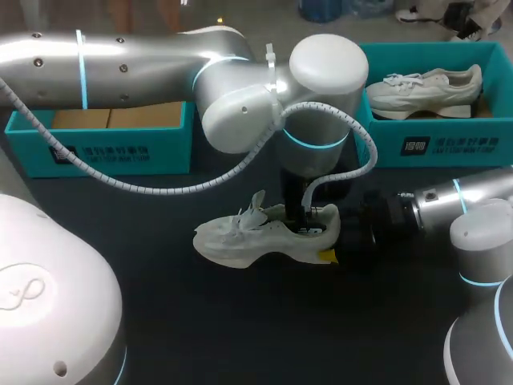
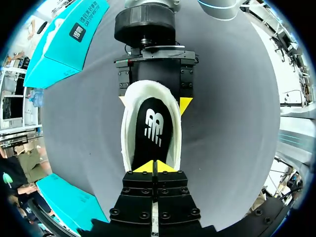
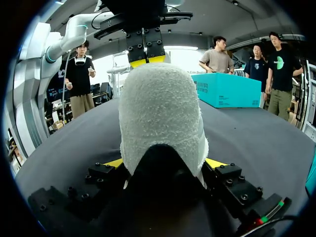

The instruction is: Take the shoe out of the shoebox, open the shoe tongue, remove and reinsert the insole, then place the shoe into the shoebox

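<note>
Left gripper is clenched, its yellow tips pressed together over the fore end of the black insole, which lies inside the shoe. Whether the tips pinch the insole I cannot tell. Only the left wrist view shows the insole plainly; in the head view the left wrist partly covers the shoe's opening. Right gripper grasps the shoe's heel from both sides, plainest in its own view. The head view alone shows the shoe upright above the table, toe leftward, near two boxes: left box and right box, the latter holding a second shoe.
</note>
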You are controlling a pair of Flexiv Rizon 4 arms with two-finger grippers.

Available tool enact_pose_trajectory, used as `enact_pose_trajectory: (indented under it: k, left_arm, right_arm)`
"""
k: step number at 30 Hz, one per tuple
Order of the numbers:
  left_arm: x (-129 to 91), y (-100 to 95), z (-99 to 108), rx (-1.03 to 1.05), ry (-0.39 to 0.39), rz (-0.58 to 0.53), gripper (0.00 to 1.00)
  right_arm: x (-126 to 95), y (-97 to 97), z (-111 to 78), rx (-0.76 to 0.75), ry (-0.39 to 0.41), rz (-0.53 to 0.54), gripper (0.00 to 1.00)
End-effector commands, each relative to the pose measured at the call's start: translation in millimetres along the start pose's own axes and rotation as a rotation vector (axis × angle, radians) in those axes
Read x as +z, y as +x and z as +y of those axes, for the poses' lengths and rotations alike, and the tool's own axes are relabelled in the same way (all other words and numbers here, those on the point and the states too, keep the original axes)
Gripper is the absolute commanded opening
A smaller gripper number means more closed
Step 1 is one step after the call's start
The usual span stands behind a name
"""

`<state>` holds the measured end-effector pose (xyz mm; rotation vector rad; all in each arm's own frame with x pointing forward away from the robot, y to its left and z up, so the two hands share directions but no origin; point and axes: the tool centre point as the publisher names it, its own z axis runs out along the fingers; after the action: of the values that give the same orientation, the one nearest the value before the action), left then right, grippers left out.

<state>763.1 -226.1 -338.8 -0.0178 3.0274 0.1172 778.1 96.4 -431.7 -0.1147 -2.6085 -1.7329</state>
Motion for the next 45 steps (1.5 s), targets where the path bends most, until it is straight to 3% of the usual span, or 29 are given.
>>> enact_pose_trajectory:
  k: [1,13,23,26,32,45]
  left_arm:
    - [10,6.7,1,0.017,-0.008,-0.002,0.0]
    - [32,23.6,10,0.074,-0.04,0.022,0.0]
    - [37,20.4,10,0.091,-0.05,0.02,0.0]
    - [37,19.9,9,0.098,-0.049,0.015,0.14]
    - [37,17.6,8,0.097,-0.048,0.008,0.28]
    - [51,11.5,5,0.138,-0.04,-0.01,0.36]
  right_arm:
    - [2,0.1,-3.0,0.0,0.001,-0.003,0.0]
    - [2,0.1,-3.0,0.0,0.001,-0.003,0.0]
    - [2,0.1,-3.0,0.0,0.001,-0.003,0.0]
    - [2,0.1,-3.0,0.0,0.001,-0.003,0.0]
    - [2,0.1,-3.0,0.0,0.001,-0.003,0.0]
    - [2,0.1,-3.0,0.0,0.001,-0.003,0.0]
